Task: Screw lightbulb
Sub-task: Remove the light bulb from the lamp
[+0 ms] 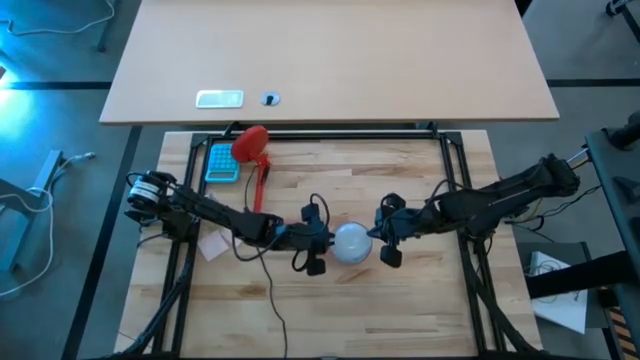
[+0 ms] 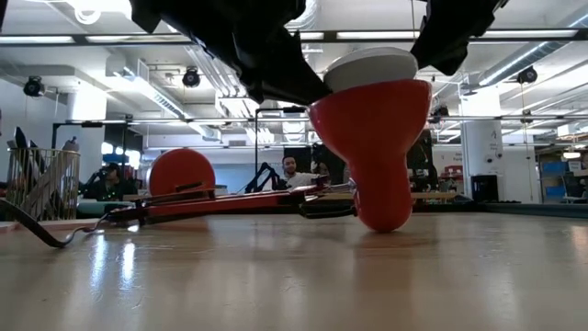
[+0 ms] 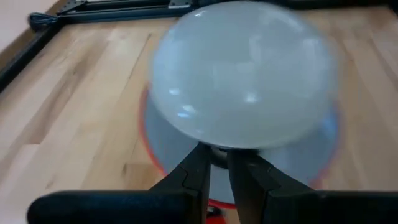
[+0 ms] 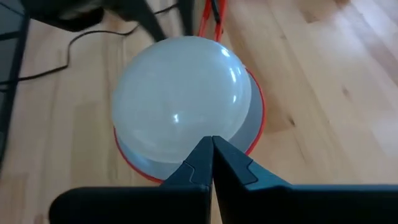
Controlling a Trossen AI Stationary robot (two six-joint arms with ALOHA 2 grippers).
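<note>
The single lightbulb (image 1: pixel 352 242) sits in the upturned shade of the one red lamp (image 2: pixel 372 138), mid-worktop (image 1: pixel 420 300). It is probably light, smooth, slippery and fragile, best held at its narrow neck. The left pincer (image 3: pixel 219 167), nearly closed, is at the globe's edge; the right pincer (image 4: pixel 212 148) is fully closed, touching the globe.

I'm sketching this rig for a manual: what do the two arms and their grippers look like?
Both arms are dark, slim and jointed, with black cables looping beside them. The left arm ends at its base in a silvery cylindrical part. The left gripper and right gripper each have two black, wedge-shaped fingers tapering to narrow tips. No markings are readable.
</note>
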